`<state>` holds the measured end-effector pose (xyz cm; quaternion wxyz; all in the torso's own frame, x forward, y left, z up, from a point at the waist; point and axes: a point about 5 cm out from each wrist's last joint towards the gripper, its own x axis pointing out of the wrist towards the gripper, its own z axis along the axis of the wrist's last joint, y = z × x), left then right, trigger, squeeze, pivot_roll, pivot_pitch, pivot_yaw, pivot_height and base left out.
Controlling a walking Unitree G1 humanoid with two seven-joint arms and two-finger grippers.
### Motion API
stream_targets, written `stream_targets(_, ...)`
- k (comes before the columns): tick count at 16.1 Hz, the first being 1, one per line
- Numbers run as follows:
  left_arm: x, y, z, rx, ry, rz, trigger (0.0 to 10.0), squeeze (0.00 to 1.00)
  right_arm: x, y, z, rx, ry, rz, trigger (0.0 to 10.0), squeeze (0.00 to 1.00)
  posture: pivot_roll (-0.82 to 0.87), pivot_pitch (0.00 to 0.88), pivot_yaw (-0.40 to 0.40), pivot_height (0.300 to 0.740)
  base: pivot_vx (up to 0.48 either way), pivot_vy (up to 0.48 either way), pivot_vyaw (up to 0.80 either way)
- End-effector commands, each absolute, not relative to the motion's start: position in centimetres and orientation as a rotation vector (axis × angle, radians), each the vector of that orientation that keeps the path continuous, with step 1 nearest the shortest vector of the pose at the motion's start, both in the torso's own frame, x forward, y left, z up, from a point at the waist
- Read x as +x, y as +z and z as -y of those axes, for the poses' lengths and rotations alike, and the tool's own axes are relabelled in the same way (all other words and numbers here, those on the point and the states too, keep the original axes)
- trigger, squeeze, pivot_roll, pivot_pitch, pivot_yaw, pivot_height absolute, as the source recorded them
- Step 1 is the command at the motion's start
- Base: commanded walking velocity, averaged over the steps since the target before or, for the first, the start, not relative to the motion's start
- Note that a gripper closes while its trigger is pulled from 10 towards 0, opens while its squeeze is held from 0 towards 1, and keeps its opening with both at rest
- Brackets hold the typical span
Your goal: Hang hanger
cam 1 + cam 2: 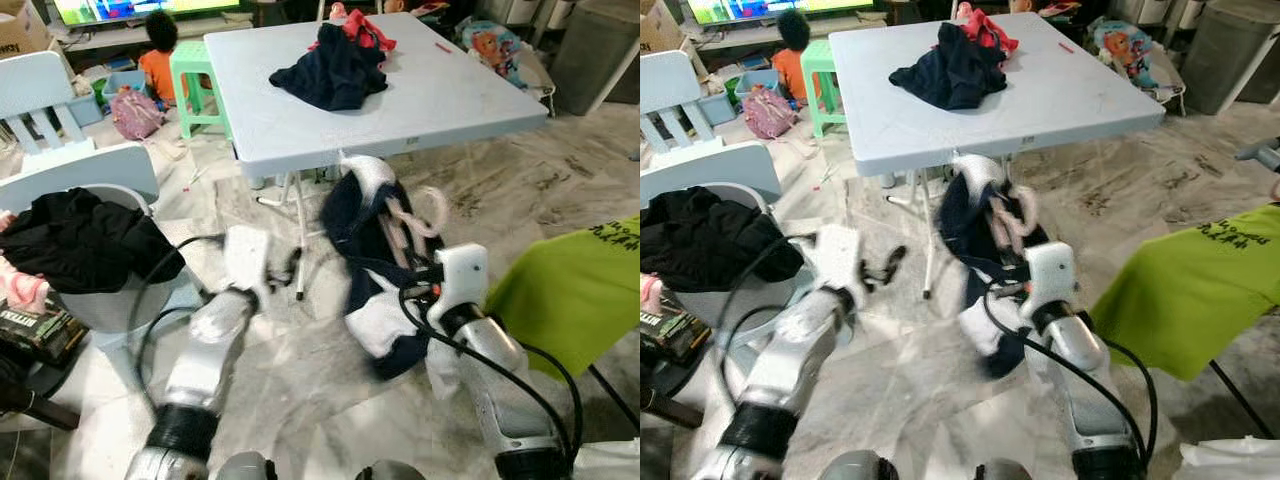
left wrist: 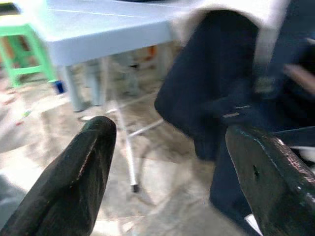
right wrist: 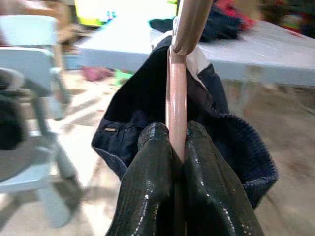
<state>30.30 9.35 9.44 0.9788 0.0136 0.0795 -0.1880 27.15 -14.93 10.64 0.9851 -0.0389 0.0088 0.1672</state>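
While hovering low before the folding table (image 1: 430, 110), left gripper (image 2: 172, 162) spreading its fingers wide, gripping nothing. Right gripper (image 3: 175, 150) pinching the pink hanger (image 3: 176, 98), carrying a navy-and-white garment (image 1: 365, 230) just below the table's near edge.

Left gripper (image 2: 167, 172) spread wide, fingers (image 2: 74, 182) apart, facing dark navy garment (image 2: 231, 83) hung beside the pale tabletop (image 2: 113, 29).
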Motion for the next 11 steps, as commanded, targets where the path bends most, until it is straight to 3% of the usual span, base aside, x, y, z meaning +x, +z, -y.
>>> stream_targets(1, 30.6, 9.5, -8.7, 0.042, -0.418, -0.154, 10.0, 0.00, 27.6, 13.1, 13.9, -0.076, 0.402, 0.076, 10.0, 0.00, -0.03, 0.029, 0.002, 0.740, 0.000, 0.000, 0.00)
stream_targets(4, 31.7, 10.5, -6.3, 0.058, -0.509, -0.114, 10.0, 0.00, 27.5, 14.4, 12.8, -0.166, 0.465, 0.145, 10.0, 0.00, -0.04, 0.028, 0.009, 0.740, 0.000, 0.000, 0.00)
stream_targets(6, 32.1, 11.0, -5.3, 0.085, -0.540, -0.081, 10.0, 0.00, 27.1, 14.8, 12.7, -0.090, 0.529, 0.145, 10.0, 0.00, -0.04, 0.026, 0.012, 0.740, 0.000, 0.000, 0.00)
stream_targets(11, 33.2, 11.2, -5.4, 0.113, -0.527, -0.064, 10.0, 0.00, 25.5, 16.1, 12.8, -0.054, 0.687, 0.150, 10.0, 0.00, -0.06, 0.027, 0.024, 0.740, 0.000, 0.000, 0.00)
